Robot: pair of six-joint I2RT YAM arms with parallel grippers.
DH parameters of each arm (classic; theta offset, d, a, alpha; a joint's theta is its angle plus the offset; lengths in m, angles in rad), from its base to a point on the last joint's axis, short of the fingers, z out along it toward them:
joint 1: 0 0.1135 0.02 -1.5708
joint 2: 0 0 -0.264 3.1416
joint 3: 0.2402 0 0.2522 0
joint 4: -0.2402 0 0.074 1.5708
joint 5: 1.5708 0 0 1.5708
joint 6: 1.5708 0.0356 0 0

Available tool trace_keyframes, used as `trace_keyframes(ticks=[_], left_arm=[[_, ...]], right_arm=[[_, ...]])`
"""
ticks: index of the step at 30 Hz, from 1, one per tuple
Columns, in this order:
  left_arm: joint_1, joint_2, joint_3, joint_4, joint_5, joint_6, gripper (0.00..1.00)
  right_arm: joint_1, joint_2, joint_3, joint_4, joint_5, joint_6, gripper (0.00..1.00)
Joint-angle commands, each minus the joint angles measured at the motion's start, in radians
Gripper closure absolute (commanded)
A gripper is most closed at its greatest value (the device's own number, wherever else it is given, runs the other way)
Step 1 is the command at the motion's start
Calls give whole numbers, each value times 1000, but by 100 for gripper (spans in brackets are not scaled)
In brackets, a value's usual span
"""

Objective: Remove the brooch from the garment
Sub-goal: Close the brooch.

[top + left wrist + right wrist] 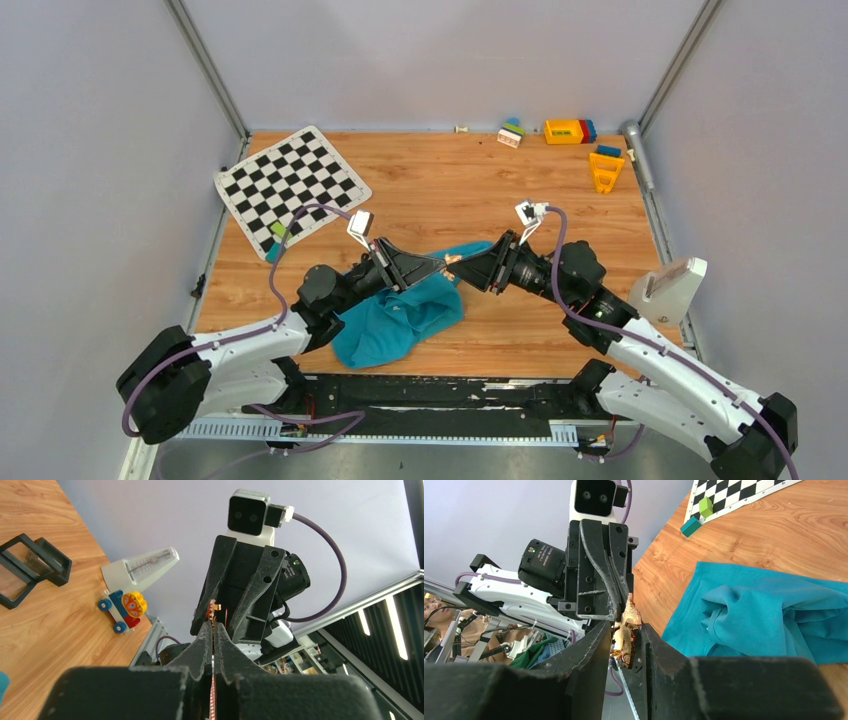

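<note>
We are seeing the left gripper (pixel 213 630) pressing its two black fingers fully together at the centre of the left wrist view. It is pinching a thin edge of the small gold-coloured metal brooch (pixel 627 625). The brooch is hanging in the air at the centre-left of the right wrist view, apart from the teal-blue soft fabric garment (pixel 769 615). The garment is lying crumpled on the light brown wooden table (pixel 450 190) at the right of that frame.

The right gripper (pixel 623 645) is meeting the left one tip to tip. Its jaws are standing narrow, with one finger close on each side of the brooch, and we are unable to tell whether its pads are pressing the metal.

In the top view, both tips are hovering over the garment's upper edge at the frame's centre. The black-and-white checkered mat (pixel 290 180) is lying well apart at the upper left.
</note>
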State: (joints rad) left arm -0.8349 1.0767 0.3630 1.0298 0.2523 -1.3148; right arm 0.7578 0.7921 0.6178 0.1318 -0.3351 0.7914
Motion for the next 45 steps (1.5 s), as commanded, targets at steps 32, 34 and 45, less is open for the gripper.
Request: trace_keyframes(ticks=[32,34,45], left_arm=[[-25,-68,24,28,-24,112,100],[-26,-61,24,26,-23,108,100],[-25,-60,23,24,-19,112,100]], right_arm=[[-1,-111,-93,101,5,41,26],[-2,-131,-103,119,-2,32,24],[-1,-272,-174,134,90,8,24]])
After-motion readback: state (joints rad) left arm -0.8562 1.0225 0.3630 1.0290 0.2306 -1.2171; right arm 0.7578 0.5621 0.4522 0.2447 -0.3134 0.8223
